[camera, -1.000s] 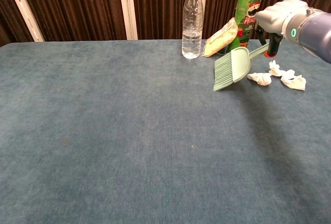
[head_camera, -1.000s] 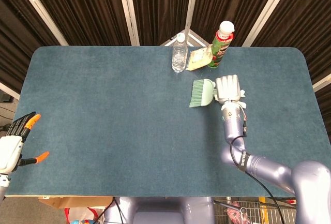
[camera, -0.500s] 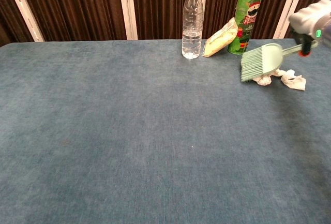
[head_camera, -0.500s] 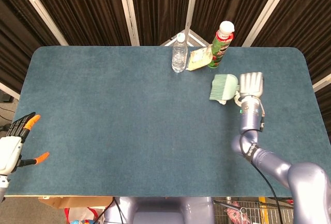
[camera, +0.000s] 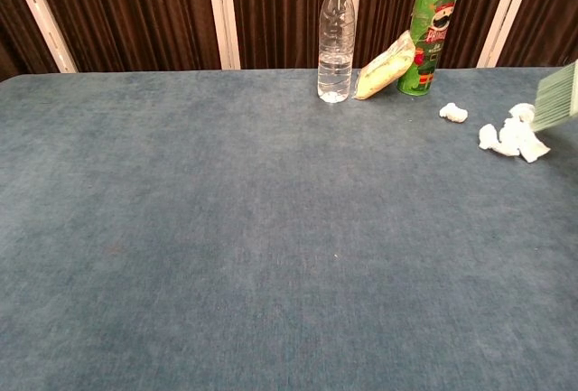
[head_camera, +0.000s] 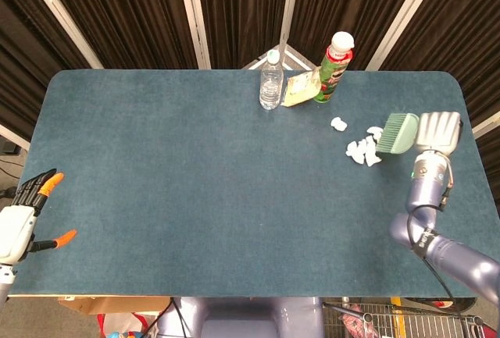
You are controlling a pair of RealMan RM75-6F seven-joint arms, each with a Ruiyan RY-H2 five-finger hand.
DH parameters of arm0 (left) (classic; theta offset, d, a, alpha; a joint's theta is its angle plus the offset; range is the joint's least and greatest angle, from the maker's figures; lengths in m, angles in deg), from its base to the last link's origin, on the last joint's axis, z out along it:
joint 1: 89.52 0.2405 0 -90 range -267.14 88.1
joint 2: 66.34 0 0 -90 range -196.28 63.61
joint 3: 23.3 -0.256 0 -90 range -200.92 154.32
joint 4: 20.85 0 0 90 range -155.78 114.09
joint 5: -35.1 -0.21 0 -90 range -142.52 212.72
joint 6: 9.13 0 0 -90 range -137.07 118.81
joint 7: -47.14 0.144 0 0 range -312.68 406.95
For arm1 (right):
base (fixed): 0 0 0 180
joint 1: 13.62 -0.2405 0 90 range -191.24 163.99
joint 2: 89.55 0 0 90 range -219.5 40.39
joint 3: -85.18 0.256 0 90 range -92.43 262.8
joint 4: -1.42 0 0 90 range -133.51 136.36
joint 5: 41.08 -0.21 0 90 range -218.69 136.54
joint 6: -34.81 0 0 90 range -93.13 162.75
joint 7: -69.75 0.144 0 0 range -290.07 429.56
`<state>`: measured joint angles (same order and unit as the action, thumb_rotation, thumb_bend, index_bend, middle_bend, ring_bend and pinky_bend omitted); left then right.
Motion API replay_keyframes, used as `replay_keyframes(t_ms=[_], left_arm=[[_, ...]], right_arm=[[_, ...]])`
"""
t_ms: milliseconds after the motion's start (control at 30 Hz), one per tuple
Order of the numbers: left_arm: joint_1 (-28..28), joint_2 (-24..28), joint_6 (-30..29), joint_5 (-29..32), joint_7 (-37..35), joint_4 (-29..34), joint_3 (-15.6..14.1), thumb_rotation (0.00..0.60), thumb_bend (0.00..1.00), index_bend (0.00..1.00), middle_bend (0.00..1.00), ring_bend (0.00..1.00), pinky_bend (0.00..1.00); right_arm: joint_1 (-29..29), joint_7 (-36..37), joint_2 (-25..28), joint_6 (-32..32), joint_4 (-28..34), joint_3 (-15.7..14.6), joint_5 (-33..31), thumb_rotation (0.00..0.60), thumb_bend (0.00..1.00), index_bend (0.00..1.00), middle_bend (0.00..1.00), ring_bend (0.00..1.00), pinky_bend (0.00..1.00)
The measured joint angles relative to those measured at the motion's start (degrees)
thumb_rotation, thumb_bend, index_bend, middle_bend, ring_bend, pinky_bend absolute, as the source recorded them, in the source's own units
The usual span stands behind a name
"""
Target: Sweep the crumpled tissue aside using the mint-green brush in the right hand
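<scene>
- Nearest to the robot, its left hand [head_camera: 17, 225], white with orange fingertips, hangs off the front left corner of the blue-grey carpeted desk [head_camera: 195, 190]. Its fingers are spread and it holds nothing.
- Further back on the right side, the right hand [head_camera: 438, 131] has its fingers wrapped round the handle of the mint-green plastic brush [head_camera: 399, 133]. The bristled head points left, toward the paper.
- The crumpled white tissue [head_camera: 363, 148] lies in a loose cluster just left of the brush head, touching or almost touching the bristles. I cannot tell which from the overhead view.
- A smaller white scrap [head_camera: 338, 124] sits apart from that cluster, up and to the left of it, nearer the green crisp can [head_camera: 331, 69].
- I would judge the sweep unfinished. The brush is well placed beside the main cluster, but the pieces lie scattered in the open, so a stroke or two seems to be left, and the stray scrap would need one of its own.
- At the far edge, left of the green crisp can, lean a yellowish snack packet [head_camera: 298, 88] and a clear plastic water bottle [head_camera: 270, 80].
- That far row is what could get in the way. A push away from the robot and to the left would drive the paper up against the can, while the rest of the desk around the cluster is open.
</scene>
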<state>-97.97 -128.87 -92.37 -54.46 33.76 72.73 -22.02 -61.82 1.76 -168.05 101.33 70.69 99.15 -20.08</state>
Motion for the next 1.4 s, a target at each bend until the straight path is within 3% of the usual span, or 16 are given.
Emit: replay_keyframes(t_ms=[333, 600, 767, 1033, 1100, 1200, 1300, 1400], left_arm=[[0.1, -0.3, -0.6, -0.3, 0.8, -0.1, 0.1, 0.600, 0.00, 0.00, 0.00, 0.00, 0.02], [0.0, -0.6, 0.1, 0.1, 1.9, -0.2, -0.1, 0.600, 0.00, 0.00, 0.00, 0.00, 0.02], [-0.1, -0.9, 0.4, 0.8, 2.8, -0.1, 0.1, 0.600, 0.00, 0.00, 0.00, 0.00, 0.02], [0.3, -0.9, -0.4, 0.7, 3.1, -0.3, 0.0, 0.600, 0.00, 0.00, 0.00, 0.00, 0.02], [0.4, -0.9, -0.4, 0.6, 2.9, -0.3, 0.0, 0.600, 0.00, 0.00, 0.00, 0.00, 0.02], [0.4, -0.9, -0.5, 0.5, 2.8, -0.4, 0.0, 0.600, 0.00, 0.00, 0.00, 0.00, 0.02], [0.4, -0.9, -0.5, 0.5, 2.6, -0.5, 0.0, 0.600, 0.00, 0.00, 0.00, 0.00, 0.02], [0.4, -0.9, -0.5, 0.6, 2.5, -0.6, 0.0, 0.600, 0.00, 0.00, 0.00, 0.00, 0.02]], right_arm=[[3.0, 6.3, 9.1, 5.2, 20.5, 2.0, 5.6, 0.600, 0.60, 0.76, 0.93, 0.94, 0.80], [5.8, 12.9, 12.7, 7.7, 38.5, 2.1, 10.3, 0.600, 0.60, 0.76, 0.93, 0.94, 0.80], [7.5, 18.0, 10.4, 8.6, 44.8, 0.1, 14.0, 0.600, 0.60, 0.76, 0.93, 0.94, 0.80], [9.2, 20.2, 1.9, 9.8, 45.0, -5.5, 20.5, 0.600, 0.60, 0.74, 0.93, 0.94, 0.80], [9.5, 20.4, 0.0, 10.3, 43.8, -6.7, 22.0, 0.600, 0.60, 0.66, 0.93, 0.94, 0.80], [10.2, 20.8, -3.2, 10.8, 41.2, -8.3, 23.2, 0.600, 0.53, 0.39, 0.91, 0.88, 0.77], [10.6, 20.2, -4.5, 11.3, 39.7, -9.2, 23.4, 0.600, 0.42, 0.12, 0.73, 0.70, 0.66], [10.7, 18.0, -5.1, 12.2, 38.5, -10.1, 23.6, 0.600, 0.39, 0.01, 0.45, 0.42, 0.40]])
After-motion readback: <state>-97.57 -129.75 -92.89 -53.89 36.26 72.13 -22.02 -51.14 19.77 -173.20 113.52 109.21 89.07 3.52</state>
